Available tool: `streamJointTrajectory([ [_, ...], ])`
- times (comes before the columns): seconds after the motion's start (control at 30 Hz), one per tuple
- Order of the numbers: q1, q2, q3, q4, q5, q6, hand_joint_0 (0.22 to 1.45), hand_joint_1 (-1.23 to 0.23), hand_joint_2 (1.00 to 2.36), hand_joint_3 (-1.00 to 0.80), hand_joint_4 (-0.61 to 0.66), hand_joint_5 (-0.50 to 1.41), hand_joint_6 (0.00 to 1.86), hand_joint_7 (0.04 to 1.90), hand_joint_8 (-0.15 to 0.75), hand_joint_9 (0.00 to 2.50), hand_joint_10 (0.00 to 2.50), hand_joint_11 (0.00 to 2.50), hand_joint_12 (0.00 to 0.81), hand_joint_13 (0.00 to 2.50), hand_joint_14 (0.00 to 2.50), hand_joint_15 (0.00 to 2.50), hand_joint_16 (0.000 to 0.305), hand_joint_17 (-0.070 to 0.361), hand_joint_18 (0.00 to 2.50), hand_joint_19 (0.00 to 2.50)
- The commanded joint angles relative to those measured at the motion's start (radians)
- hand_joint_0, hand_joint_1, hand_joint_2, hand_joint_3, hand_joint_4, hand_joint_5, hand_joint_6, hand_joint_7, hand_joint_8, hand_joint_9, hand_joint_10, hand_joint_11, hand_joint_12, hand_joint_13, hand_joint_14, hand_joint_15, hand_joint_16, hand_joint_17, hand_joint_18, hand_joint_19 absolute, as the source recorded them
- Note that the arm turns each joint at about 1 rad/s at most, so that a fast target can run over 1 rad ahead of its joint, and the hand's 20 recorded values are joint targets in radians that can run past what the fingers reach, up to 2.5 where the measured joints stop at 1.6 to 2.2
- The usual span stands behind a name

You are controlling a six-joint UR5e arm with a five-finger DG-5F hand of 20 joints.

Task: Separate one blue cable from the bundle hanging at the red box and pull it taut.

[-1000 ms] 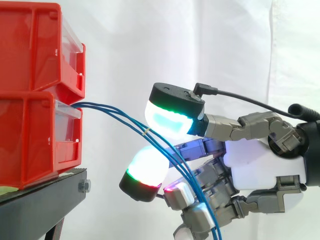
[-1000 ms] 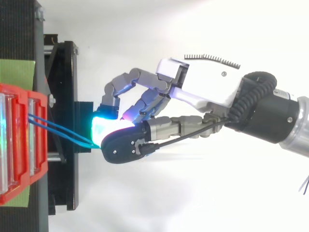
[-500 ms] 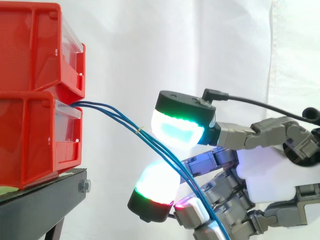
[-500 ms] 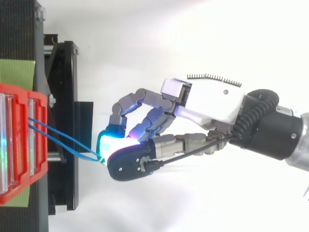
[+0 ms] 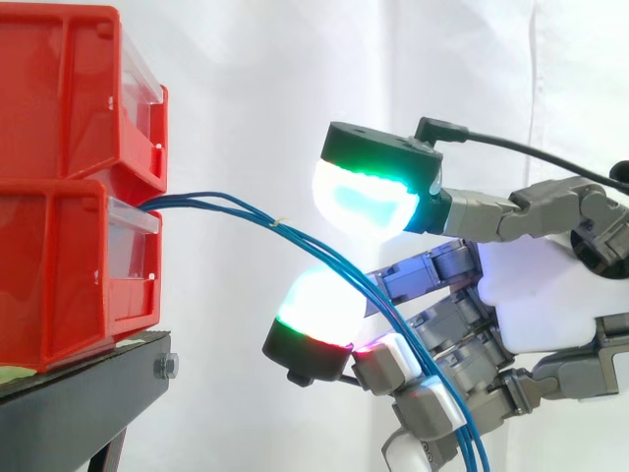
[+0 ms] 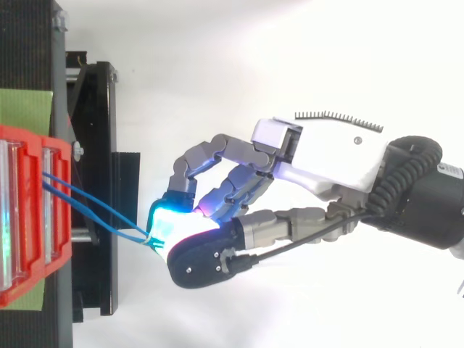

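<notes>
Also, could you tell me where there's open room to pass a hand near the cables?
Free: above the blue cables, between the red bins and the hand; and beneath them, between the black stand and the hand. Crowded where the cables thread through the hand's curled fingers.

At left the upper bin [image 5: 69, 88] sits on the lower bin [image 5: 59, 265] atop the stand [image 5: 88, 393], and cables [image 5: 324, 258] run from that lower bin rightward, down across the hand [image 5: 531, 295].

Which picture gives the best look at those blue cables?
The side view: the blue cables arc from the red box down past the hand. From the top, a shorter stretch shows, ending at the hand.
</notes>
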Motion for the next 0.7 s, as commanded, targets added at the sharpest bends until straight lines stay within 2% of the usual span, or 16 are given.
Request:
streamJointTrajectory([
  [0.0,0.001,0.003,0.000,-0.001,-0.003,0.000,0.58,-0.67,1.00,-0.50,0.14,-0.25,0.86,0.91,0.288,0.97,0.02,1.11,0.368,1.07,0.03,0.87,0.055,0.123,0.74,0.56],
  [0.2,-0.003,0.003,0.000,0.002,-0.005,-0.003,0.67,-0.73,1.01,-0.40,0.10,-0.25,0.89,0.92,0.275,0.99,0.02,1.12,0.353,1.08,0.03,0.87,0.053,0.118,0.75,0.55],
  [0.47,-0.005,0.003,0.002,0.008,-0.003,-0.026,0.69,-0.75,1.03,-0.20,0.05,-0.25,0.91,0.97,0.271,1.00,0.02,1.14,0.347,1.08,0.03,0.87,0.051,0.115,0.75,0.54],
  [0.57,-0.005,0.003,0.005,0.022,0.000,-0.034,0.71,-0.75,1.03,-0.17,0.03,-0.25,0.92,0.98,0.273,1.00,0.02,1.14,0.349,1.08,0.03,0.86,0.051,0.114,0.74,0.53],
  [0.67,-0.003,0.001,0.003,0.043,0.012,-0.045,0.77,-0.78,1.02,-0.23,0.02,-0.25,0.92,0.93,0.259,1.00,0.02,1.14,0.339,1.07,0.03,0.85,0.047,0.106,0.70,0.53],
])
